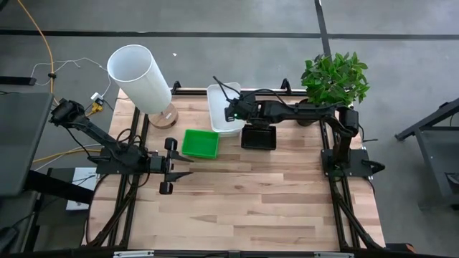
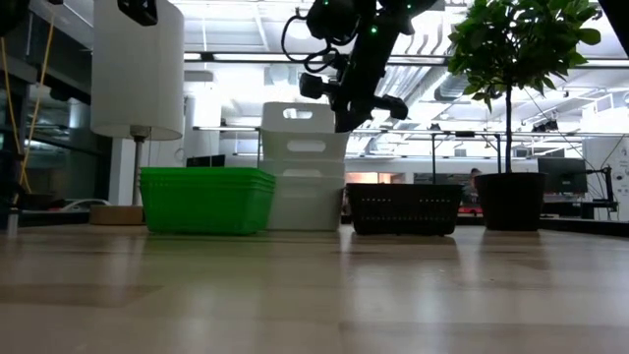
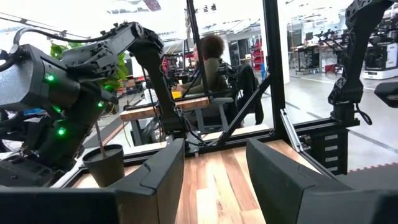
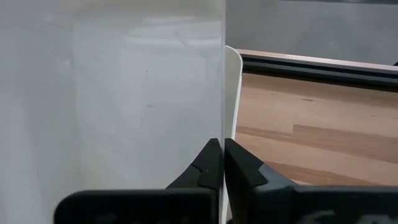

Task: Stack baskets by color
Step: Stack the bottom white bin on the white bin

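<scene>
**A:** On the table [image 1: 287, 208], what can be judged finished, and what is left?

**B:** Three colour groups are seen in a row across the far half. The white baskets [image 1: 221, 107] are stood at about twelve o'clock from the table's middle and are piled tallest in the low view, with one tilted on top. The green baskets [image 1: 200, 142] are set at about eleven o'clock, just in front of the white ones, and several nested rims are shown from the low camera. The black basket [image 1: 258, 136] is placed at about one o'clock, just beside the white pile; how many are nested there cannot be told.

**A:** And the claws?

**B:** The right gripper [image 4: 222, 163] is held over the white pile with its fingers pinched tight on the thin rim of the top white basket. That basket is judged not yet seated, so the white stack is the step in hand. The left gripper [image 1: 185, 166] is parked at about nine o'clock, well apart from the baskets, with its fingers spread and nothing between them.

**A:** So most of it is done?

**B:** It is judged nearly complete: no loose basket is seen elsewhere.
</scene>
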Tool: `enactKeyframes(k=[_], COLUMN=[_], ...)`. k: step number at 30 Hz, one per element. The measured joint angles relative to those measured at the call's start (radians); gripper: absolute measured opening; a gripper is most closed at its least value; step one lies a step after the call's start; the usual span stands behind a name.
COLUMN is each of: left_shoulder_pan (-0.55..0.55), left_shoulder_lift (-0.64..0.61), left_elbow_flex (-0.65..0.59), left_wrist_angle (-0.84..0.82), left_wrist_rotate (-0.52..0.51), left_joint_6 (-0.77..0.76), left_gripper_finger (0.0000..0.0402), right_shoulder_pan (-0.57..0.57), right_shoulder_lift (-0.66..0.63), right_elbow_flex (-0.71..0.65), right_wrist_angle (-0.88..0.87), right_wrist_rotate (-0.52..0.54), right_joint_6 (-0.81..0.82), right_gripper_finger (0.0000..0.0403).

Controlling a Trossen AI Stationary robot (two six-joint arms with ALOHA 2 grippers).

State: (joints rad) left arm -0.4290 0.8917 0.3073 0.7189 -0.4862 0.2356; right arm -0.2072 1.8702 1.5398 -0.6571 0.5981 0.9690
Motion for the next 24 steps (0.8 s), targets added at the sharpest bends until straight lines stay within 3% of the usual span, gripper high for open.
enactKeyframes(k=[24], left_shoulder_pan=[0.0], left_shoulder_lift=[0.0], left_elbow_flex=[0.0], left_wrist_angle=[0.0], left_wrist_rotate=[0.0], left_joint_6=[0.003], left_gripper_finger=[0.0161], right_shoulder_pan=[0.0], right_shoulder_lift=[0.0], right_elbow_flex=[0.0], right_wrist_angle=[-0.008], right_wrist_rotate=[0.023], right_joint_6=[-0.042], right_gripper_finger=[0.0008])
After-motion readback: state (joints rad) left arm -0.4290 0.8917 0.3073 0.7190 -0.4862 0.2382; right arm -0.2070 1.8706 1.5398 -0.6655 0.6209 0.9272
